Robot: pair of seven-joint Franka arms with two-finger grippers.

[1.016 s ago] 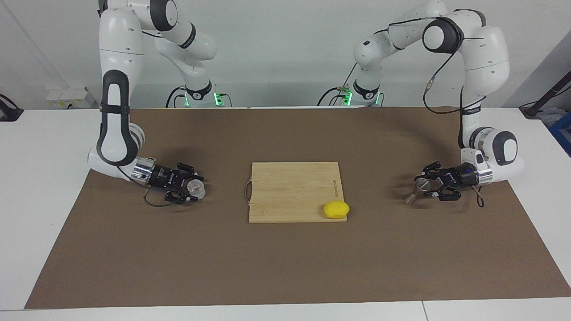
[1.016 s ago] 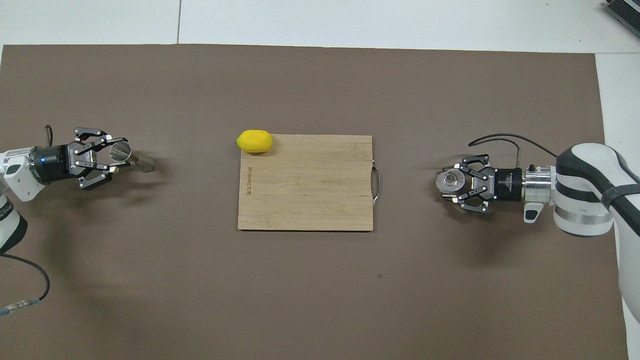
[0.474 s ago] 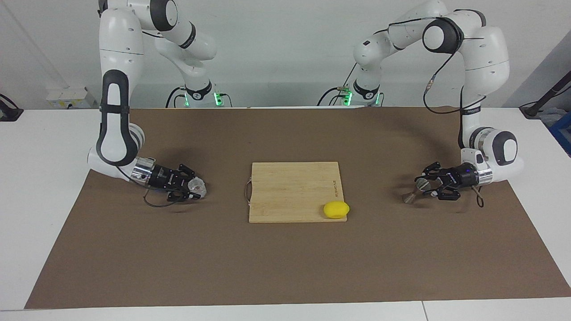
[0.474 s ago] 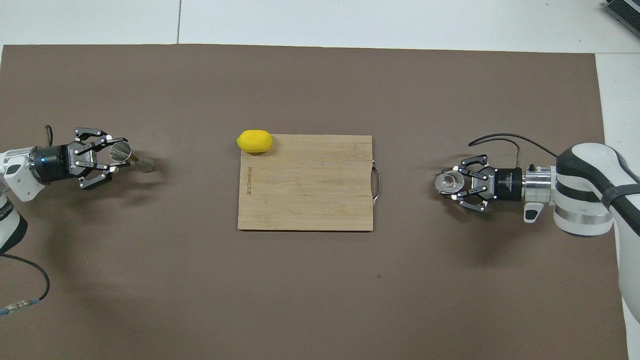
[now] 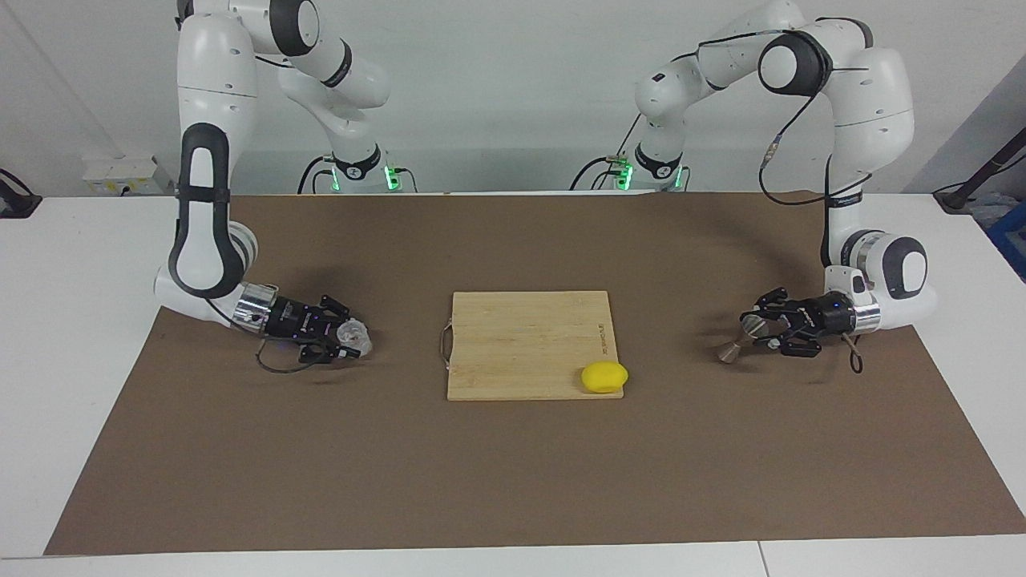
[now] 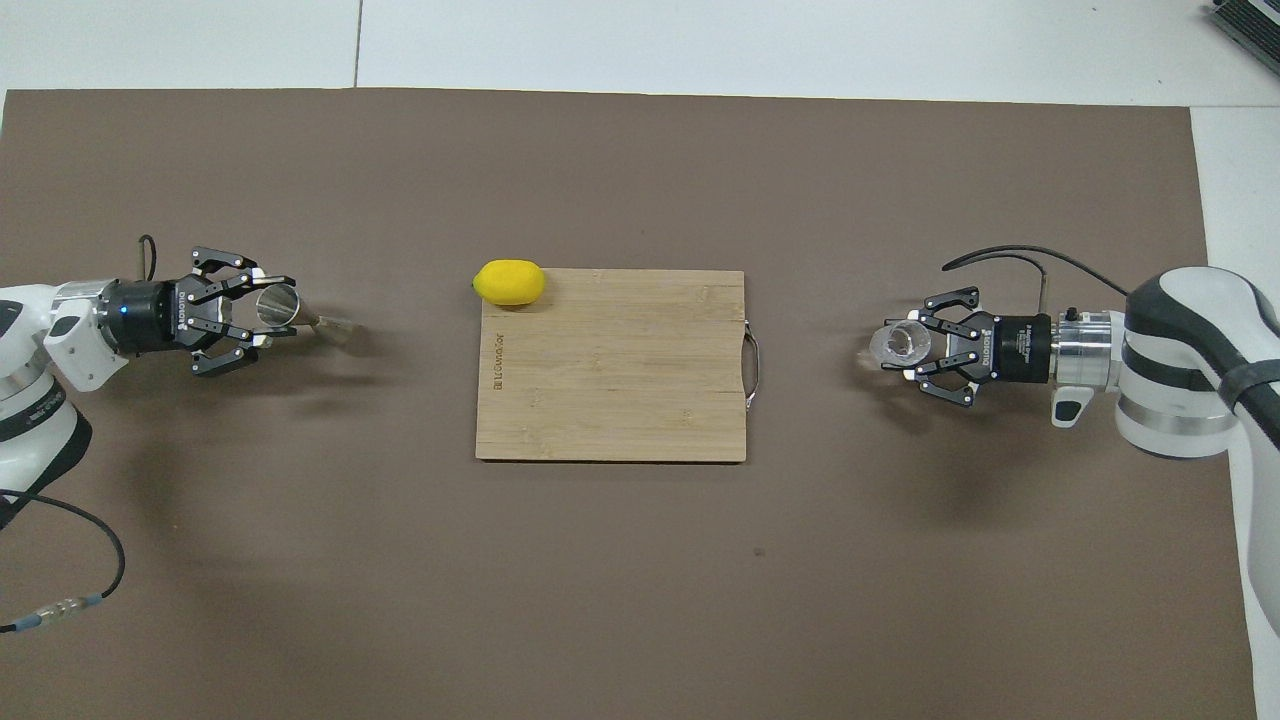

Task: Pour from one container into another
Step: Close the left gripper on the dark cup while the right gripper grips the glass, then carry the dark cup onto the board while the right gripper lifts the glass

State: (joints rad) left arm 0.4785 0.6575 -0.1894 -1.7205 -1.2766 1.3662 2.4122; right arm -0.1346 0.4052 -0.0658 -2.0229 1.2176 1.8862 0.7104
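Two vessels, each gripped, either end of the board (image 5: 529, 344).
Right gripper (image 5: 346, 340) clasps glass (image 5: 353, 337): smooth, breakable, hold mid-wall. Left gripper (image 5: 763, 330) clasps jigger (image 5: 743, 336): rigid, light, hold waist.

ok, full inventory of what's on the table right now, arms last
glass tumbler: 1, clear, held in the right gripper toward the right arm's end of the table
jigger: 1, silver-grey metal, held in the left gripper toward the left arm's end
cutting board: 1, light wood, mid-table
lemon: 1, yellow, on the board's corner farthest from the robots
mat: 1, brown, covering the table
right gripper: 1, black, shut on the tumbler
left gripper: 1, black, shut on the jigger
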